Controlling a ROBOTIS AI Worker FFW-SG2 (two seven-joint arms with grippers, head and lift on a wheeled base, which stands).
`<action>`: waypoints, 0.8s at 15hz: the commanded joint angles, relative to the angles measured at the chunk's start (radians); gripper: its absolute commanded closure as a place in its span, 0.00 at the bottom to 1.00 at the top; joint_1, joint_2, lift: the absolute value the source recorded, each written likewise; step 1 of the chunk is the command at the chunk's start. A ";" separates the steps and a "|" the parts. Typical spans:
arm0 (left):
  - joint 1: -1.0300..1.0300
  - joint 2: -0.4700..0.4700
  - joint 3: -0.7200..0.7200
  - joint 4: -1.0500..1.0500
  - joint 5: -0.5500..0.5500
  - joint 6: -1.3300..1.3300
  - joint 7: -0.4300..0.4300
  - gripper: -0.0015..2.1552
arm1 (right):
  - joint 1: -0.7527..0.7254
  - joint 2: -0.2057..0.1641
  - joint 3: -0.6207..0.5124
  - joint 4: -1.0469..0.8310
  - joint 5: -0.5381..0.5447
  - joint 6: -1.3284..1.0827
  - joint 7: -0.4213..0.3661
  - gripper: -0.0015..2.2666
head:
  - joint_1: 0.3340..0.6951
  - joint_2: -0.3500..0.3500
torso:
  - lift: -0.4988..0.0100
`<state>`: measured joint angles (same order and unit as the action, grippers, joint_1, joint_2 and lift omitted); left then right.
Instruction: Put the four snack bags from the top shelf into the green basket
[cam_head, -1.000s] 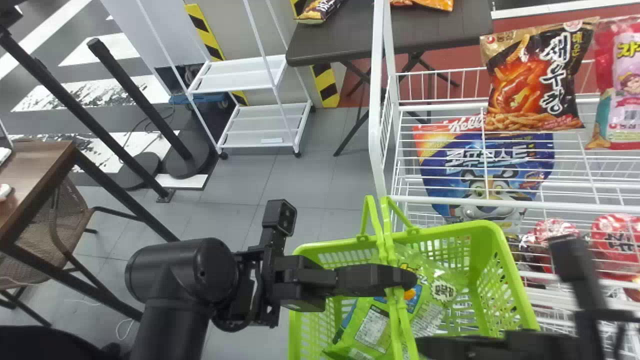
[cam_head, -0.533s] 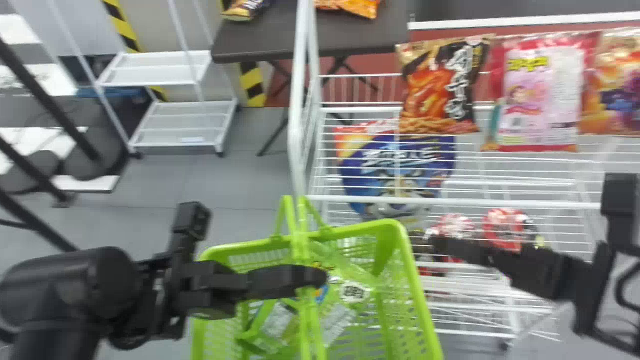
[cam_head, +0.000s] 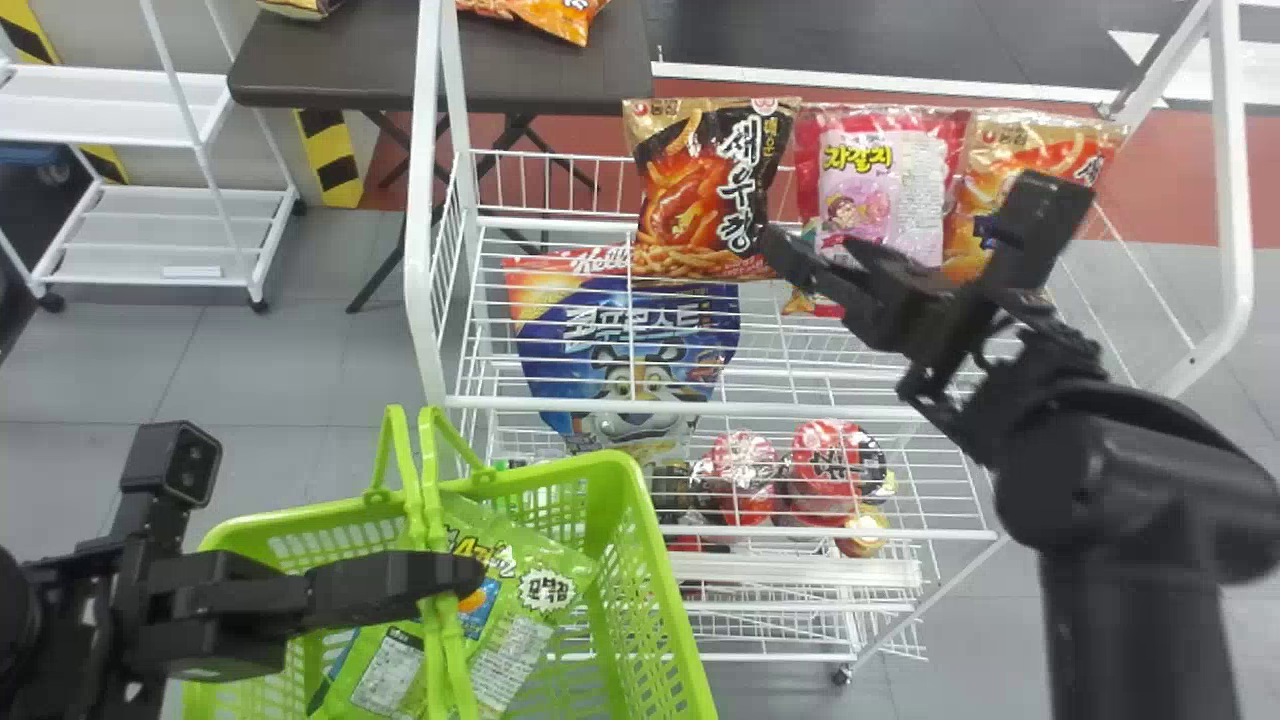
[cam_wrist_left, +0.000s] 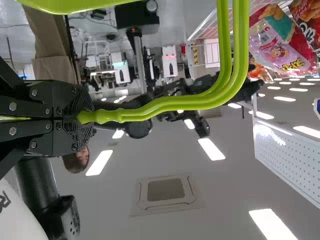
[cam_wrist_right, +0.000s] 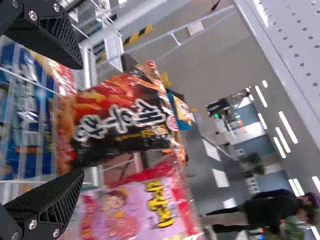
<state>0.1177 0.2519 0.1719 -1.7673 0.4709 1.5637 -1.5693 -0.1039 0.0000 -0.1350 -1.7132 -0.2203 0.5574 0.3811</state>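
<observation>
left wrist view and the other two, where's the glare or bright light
left wrist view: lit ceiling panels, plus a bright reflection on the white perforated panel; head view: small glints on the wrapped red packages and the pink snack bag; right wrist view: rows of lit strip lights

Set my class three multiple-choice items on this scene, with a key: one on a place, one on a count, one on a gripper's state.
1. Where is the green snack packaging?
A) on the floor
B) inside the green basket
C) on the dark table

2. How many snack bags show in the row on the top shelf?
A) three
B) five
C) seven

3. What is the left gripper doing?
A) holding a snack bag
B) standing wide open
C) gripping the basket handles

Key:
1 B: it lies within the basket's walls.
2 A: a black bag, a pink one and an orange one stand side by side.
3 C: the handles run in between its closed fingers.
</observation>
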 joint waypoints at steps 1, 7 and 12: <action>0.008 0.000 0.006 0.000 0.000 -0.003 -0.011 1.00 | -0.109 0.001 0.054 0.208 0.041 -0.153 -0.008 0.03 | 1.00 0.37 | 0.98; 0.014 -0.002 0.008 0.005 0.002 -0.015 -0.011 1.00 | -0.267 0.001 0.190 0.511 0.084 -0.297 -0.088 0.18 | 1.00 0.46 | 0.98; 0.016 0.000 0.008 0.008 0.000 -0.018 -0.011 1.00 | -0.266 0.001 0.209 0.504 0.108 -0.267 -0.131 1.00 | 1.00 0.50 | 0.98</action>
<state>0.1334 0.2514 0.1805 -1.7599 0.4721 1.5471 -1.5693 -0.3799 0.0000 0.0718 -1.2010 -0.1175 0.2930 0.2524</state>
